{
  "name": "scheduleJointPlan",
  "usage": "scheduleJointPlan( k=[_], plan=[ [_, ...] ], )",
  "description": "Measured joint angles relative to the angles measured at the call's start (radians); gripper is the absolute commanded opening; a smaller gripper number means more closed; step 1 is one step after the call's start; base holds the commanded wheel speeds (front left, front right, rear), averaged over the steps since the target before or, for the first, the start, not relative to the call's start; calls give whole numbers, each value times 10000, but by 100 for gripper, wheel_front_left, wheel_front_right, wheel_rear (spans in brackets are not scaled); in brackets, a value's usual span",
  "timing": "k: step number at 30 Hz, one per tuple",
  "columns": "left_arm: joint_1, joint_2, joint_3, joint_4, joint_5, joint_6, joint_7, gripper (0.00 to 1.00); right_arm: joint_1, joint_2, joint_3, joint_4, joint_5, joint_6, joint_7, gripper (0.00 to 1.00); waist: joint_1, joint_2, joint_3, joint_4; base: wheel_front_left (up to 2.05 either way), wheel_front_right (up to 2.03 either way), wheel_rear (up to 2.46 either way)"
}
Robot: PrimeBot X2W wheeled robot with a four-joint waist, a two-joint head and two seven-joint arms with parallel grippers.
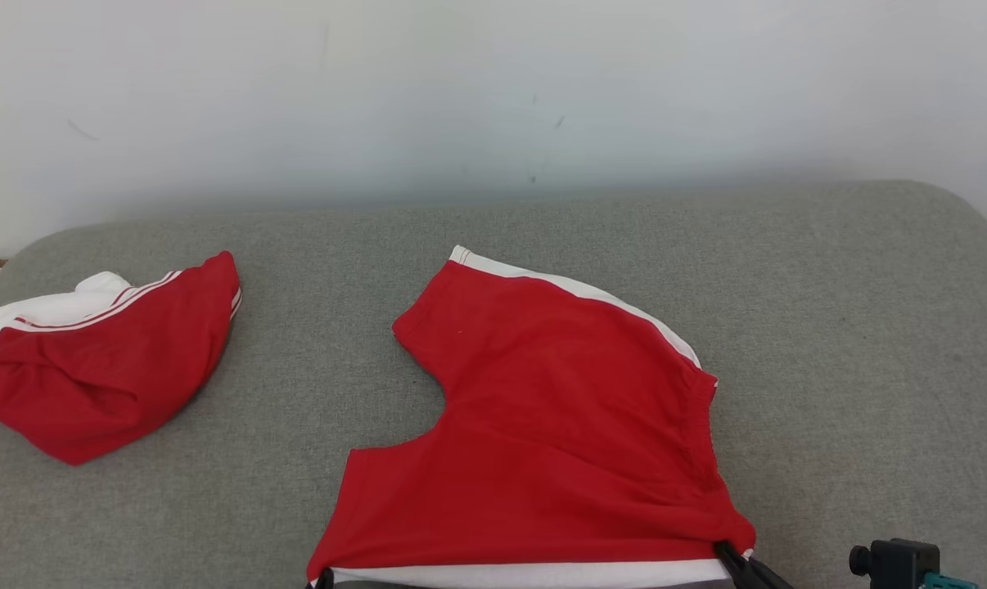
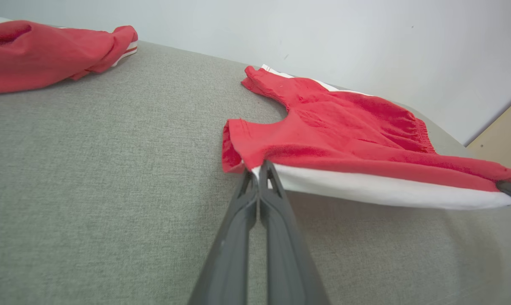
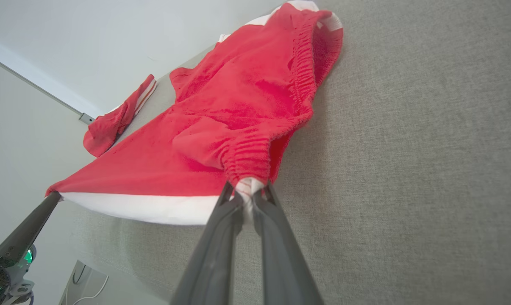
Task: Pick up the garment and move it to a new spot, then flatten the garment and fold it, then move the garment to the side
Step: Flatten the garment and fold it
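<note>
Flattening step: I hold the shorts (image 1: 559,409) stretched by their near edge over the grey cushion (image 1: 829,327), left hand (image 2: 259,168) pinching the hem corner, right hand (image 3: 247,192) the waistband; next, I judge, lay flat and release.

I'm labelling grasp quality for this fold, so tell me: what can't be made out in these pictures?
- Head view: left hand and right hand are mostly cut off by the bottom edge.
- All views: underside of the red shorts, hidden by its own cloth.
- Left wrist view: crumpled red garment, cut by the left edge; its type is unclear.
</note>
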Motion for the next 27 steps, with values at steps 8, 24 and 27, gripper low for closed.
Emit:
scheduleJointPlan(
  k=[8,24,27],
  plan=[
    [-1017,343,314,280,660,-512,0,0,-430,412,-370,-529,-612,0,-2,0,0,0,113,-147,0,0,0],
    [-6351,1937,686,1856,723,-1852,1818,0,-4083,2163,-27,1097,-508,0,-428,0,2,2,1617,-1397,0,0,0],
    [-7175,2171,589,2391,736,-1948,2144,0,-4770,2525,159,1634,-328,0,-554,0,2,2,1988,-1695,0,0,0]
  ],
)
